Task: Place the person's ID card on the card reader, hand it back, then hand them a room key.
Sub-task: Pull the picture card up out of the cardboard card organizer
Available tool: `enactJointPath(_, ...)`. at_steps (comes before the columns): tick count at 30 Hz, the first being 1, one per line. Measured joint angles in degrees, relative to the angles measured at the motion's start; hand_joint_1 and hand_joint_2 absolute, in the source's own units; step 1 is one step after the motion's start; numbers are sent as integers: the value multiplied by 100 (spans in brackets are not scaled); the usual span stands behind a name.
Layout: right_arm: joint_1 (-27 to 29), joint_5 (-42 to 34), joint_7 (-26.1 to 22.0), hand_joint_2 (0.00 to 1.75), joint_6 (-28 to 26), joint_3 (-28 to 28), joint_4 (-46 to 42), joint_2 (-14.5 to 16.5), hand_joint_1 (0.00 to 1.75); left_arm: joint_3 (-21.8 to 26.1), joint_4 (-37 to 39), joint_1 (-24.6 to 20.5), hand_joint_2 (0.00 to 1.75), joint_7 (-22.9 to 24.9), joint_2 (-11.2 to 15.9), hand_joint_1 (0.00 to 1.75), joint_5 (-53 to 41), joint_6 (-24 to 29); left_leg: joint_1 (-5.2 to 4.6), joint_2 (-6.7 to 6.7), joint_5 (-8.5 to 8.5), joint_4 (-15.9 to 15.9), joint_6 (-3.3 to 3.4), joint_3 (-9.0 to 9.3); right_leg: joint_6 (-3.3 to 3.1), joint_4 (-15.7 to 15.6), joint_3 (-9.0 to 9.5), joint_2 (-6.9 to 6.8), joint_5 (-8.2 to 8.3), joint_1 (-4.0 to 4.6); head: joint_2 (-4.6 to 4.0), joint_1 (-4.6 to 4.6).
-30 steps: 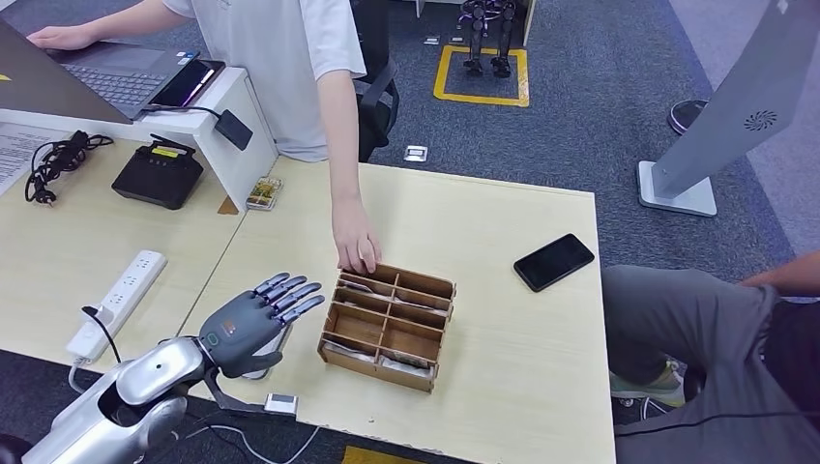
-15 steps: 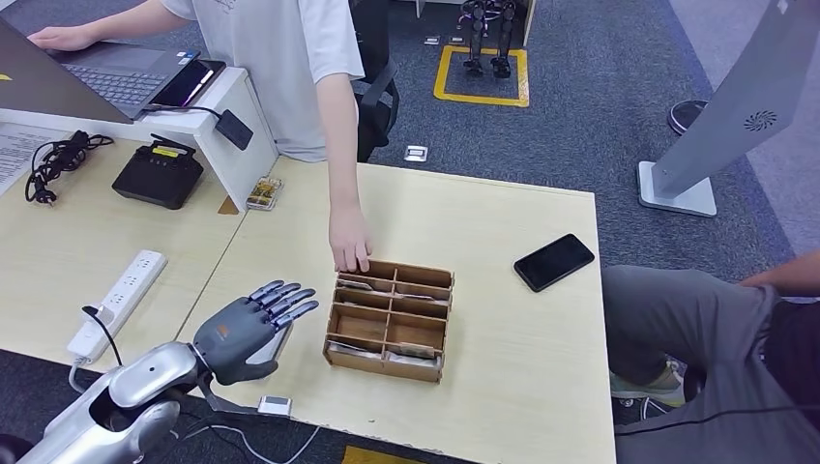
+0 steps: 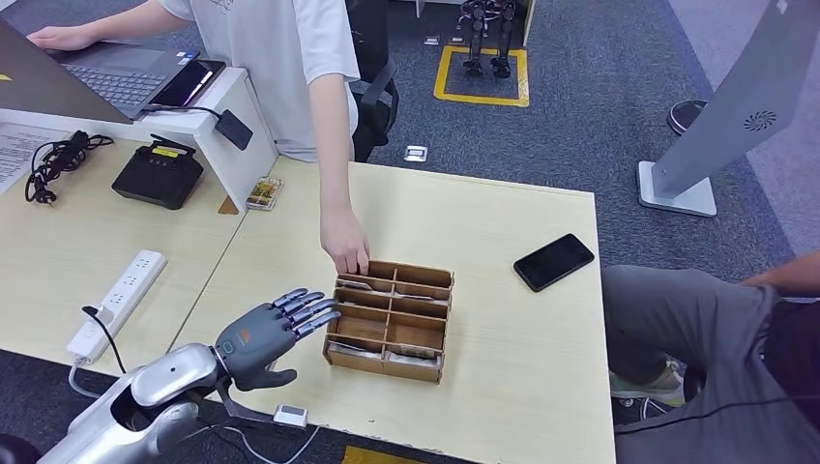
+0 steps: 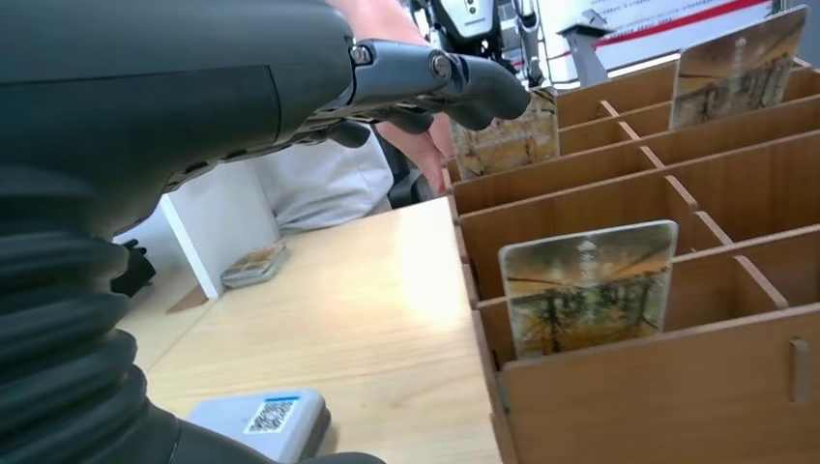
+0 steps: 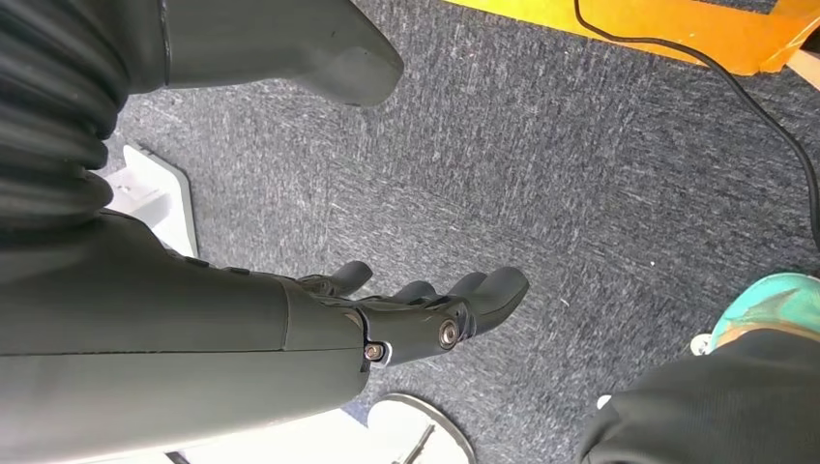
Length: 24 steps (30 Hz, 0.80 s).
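Now my left hand (image 3: 274, 329), fingers spread and empty, has edged up beside the wooden key box (image 3: 391, 319). A room key (image 4: 588, 287) comes next, I judge; my right hand (image 5: 425, 314) hangs empty.

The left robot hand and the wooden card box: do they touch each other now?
Cannot tell. In the head view the left robot hand has its fingertips at the wooden card box's near-left edge; neither a gap nor contact shows plainly.

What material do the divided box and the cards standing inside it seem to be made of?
The divided box looks like thin unpainted plywood or fibreboard: brown matt panels, darker cut edges, slotted joints. The cards seem to be plastic or coated card, which one I cannot tell: thin, flat, rounded corners, printed picture with slight sheen.
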Motion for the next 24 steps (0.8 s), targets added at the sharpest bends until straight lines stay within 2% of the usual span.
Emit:
enactJointPath(14,-7,34,46,175,5,-27,-5,25,0,-217,142,-91,175,52,-244,0,-44,62,0,0,0,0,0,-1,0,0,-2,0,0,0,0,1)
enactJointPath(24,-9,81,55,175,5,-60,-22,62,0,-437,262,-128,175,370,-406,0,-228,211,0,0,0,0,0,-1,0,0,-1,0,0,0,0,1)
